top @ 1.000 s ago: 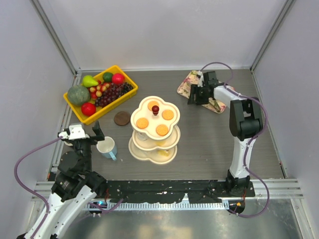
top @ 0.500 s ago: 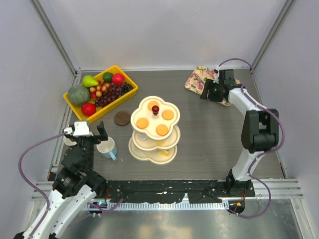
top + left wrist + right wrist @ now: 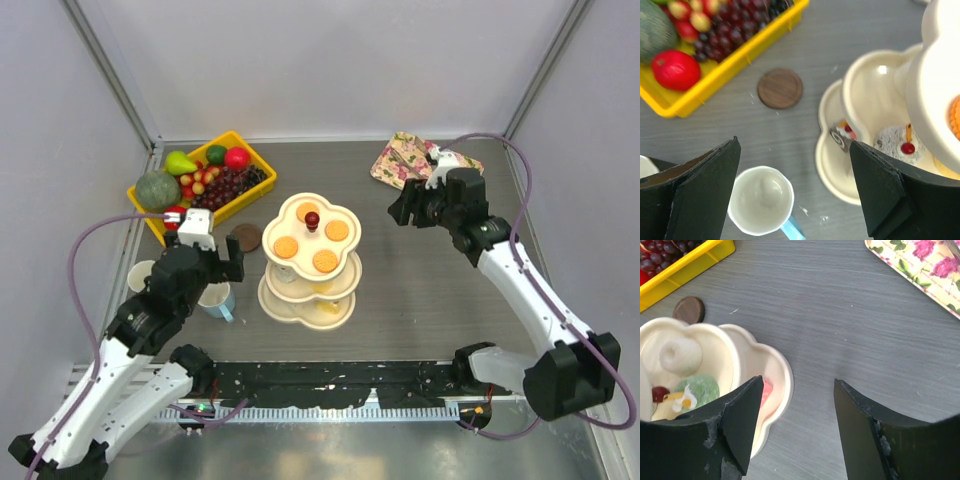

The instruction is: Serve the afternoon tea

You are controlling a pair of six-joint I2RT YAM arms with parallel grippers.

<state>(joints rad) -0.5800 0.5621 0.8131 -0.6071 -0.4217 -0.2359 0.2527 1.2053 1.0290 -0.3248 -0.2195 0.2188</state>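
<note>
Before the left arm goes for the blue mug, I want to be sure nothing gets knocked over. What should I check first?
1. Left gripper open: ok.
2. Pale blue mug upright: ok.
3. Mug centred under that gripper: not ok, it is off to one side.
4. Brown coaster bare: ok.
5. Right gripper open, empty, apart from the stand: ok.
6. Gripper's height above the mug: cannot tell.

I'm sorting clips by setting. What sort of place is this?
Likely a robotics lab test cell, not a real tearoom: bare white panel walls in aluminium framing, a grey table, and a three-tier stand and yellow fruit bin set out like props.
</note>
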